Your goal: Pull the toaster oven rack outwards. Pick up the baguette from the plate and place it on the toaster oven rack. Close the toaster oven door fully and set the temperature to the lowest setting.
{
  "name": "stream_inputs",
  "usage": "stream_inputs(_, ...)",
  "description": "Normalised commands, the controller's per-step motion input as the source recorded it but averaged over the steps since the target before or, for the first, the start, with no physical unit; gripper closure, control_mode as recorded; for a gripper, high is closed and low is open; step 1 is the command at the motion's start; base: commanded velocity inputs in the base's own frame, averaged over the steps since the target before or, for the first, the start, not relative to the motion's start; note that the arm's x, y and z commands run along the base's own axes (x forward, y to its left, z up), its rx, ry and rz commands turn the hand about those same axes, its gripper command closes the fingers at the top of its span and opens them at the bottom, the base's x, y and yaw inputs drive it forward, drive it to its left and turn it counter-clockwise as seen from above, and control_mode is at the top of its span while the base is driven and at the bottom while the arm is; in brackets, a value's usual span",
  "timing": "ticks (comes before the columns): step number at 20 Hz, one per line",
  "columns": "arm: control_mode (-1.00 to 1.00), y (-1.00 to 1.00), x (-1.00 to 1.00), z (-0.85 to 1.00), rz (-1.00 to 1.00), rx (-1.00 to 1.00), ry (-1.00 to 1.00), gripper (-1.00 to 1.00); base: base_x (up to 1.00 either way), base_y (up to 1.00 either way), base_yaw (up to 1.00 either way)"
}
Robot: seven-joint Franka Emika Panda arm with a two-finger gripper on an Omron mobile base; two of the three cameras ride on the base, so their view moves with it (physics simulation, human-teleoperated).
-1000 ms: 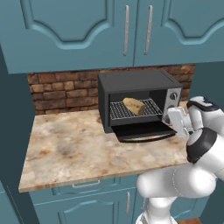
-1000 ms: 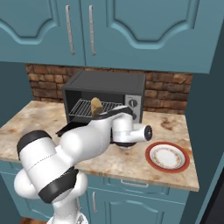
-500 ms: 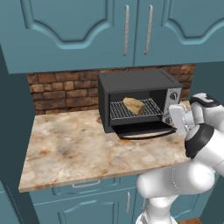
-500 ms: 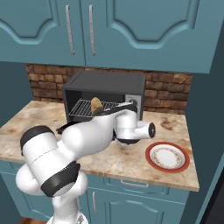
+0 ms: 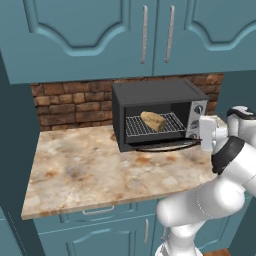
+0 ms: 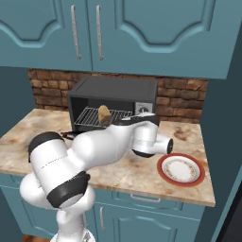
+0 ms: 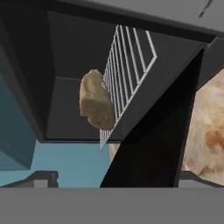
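The black toaster oven (image 5: 159, 116) stands on the counter against the brick wall. Its door (image 5: 161, 146) hangs open, low in front of the cavity. The baguette (image 5: 153, 121) lies on the wire rack (image 5: 135, 126), which sticks out a little past the opening. My gripper (image 5: 201, 137) is at the door's right end, beside the silver knob panel (image 5: 196, 120). In the hand view, rolled sideways, the gripper (image 7: 118, 179) is open, its two tips wide apart on either side of the dark door (image 7: 153, 144). Baguette (image 7: 96, 106) and rack (image 7: 129, 72) lie beyond. The red-rimmed plate (image 6: 182, 169) is bare.
Teal wall cabinets (image 5: 145, 35) hang low over the oven. Marble counter (image 5: 85, 170) stretches to the oven's left and front. A dark wall panel (image 6: 222, 142) bounds the counter on the right, just past the plate.
The door's front edge has risen a little. My hand has edged slightly right and up at the door's right end. The baguette and rack have not moved.
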Motion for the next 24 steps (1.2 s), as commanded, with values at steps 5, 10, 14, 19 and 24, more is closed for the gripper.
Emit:
stream_inputs(5,-1.00,0.00,-0.13,0.88,0.00,0.13,-0.13,-1.00,0.00,0.00,0.00)
stream_inputs(10,-1.00,0.12,0.00,0.63,0.00,0.04,-0.08,-1.00,0.00,0.00,0.00)
stream_inputs(14,-1.00,0.32,0.01,0.04,-0.02,0.00,0.00,-1.00,0.00,0.00,0.00)
stream_inputs(19,-1.00,0.42,0.13,0.14,-0.07,0.00,-0.09,-1.00,0.00,0.00,0.00)
stream_inputs(24,-1.00,0.51,0.27,0.15,-0.16,0.00,-0.26,-1.00,0.00,0.00,0.00)
